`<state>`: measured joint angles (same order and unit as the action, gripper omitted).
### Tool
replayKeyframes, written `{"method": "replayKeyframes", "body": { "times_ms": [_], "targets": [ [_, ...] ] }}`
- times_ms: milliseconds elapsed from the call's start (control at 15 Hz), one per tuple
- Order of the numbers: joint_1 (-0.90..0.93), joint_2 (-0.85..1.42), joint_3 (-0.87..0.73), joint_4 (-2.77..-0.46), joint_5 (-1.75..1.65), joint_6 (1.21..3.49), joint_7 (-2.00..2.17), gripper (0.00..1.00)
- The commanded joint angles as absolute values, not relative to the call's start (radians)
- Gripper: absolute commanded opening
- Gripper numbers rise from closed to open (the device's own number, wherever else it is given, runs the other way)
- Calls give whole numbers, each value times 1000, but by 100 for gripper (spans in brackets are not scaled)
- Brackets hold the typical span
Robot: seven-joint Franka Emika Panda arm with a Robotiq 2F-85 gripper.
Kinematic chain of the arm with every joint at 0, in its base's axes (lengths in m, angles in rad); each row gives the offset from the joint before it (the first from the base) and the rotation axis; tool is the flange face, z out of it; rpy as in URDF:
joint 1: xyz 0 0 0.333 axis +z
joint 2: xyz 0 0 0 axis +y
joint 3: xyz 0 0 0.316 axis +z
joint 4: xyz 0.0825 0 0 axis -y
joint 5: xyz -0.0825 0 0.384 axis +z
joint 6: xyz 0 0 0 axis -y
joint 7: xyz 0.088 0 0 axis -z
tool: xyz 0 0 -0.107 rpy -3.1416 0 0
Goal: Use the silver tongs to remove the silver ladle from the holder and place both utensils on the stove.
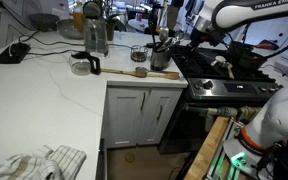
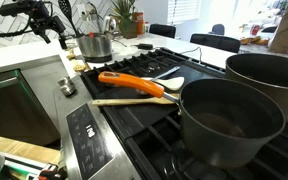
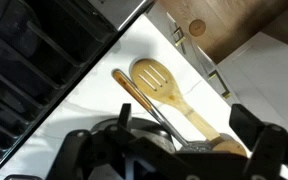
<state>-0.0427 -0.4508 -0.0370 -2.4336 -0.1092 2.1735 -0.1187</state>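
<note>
Claw (image 3: 169,160) is spread apart: wrist view shows its two black fingers (image 3: 82,152) wide at the frame edges with nothing clamped between them. The holder (image 1: 161,58), a short shiny metal cylinder, stands on the white desk (image 1: 44,100) to one side of the claw, also visible as a brushed-steel can (image 2: 94,45). The heads of a black slotted spoon and silver metal utensils stick up from it toward the claw. In an exterior view the claw (image 2: 54,27) hangs beside the holder, not touching it. The stove (image 1: 219,68), with black grates and a glossy steel front, sits right beside the holder and to one side of the claw. A flat wooden slotted spoon (image 3: 172,95) lies on the desk just beyond the claw, on the side away from the stove. Well away from the claw, on the stove top: a thin wooden stick-handled spoon (image 2: 134,101), and two round dark matte pots (image 2: 229,122), the first with an orange handle, the second (image 2: 272,75) behind the first.
</note>
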Motion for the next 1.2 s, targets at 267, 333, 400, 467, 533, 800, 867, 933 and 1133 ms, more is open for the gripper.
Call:
{"method": "replayKeyframes", "body": {
  "times_ms": [267, 333, 400, 467, 533, 800, 867, 933, 1133],
  "targets": [
    [-39, -451, -41, -2431, -111, 2170, -117, 100],
    [-39, -451, -41, -2431, -111, 2170, -117, 100],
    [-39, -451, -41, -2431, -111, 2170, -117, 100],
    [-39, -451, -41, -2431, -111, 2170, -117, 100],
    [-39, -451, -41, -2431, -111, 2170, -117, 100],
    [-42, -396, -28, -2361, -26, 2154, 26, 100],
    [-43, -381, -24, -2335, -4, 2152, 66, 100],
    [-45, -366, -20, -2314, 15, 2158, 109, 100],
    [-59, -334, -7, -2253, 53, 2165, 247, 100]
  ]
}}
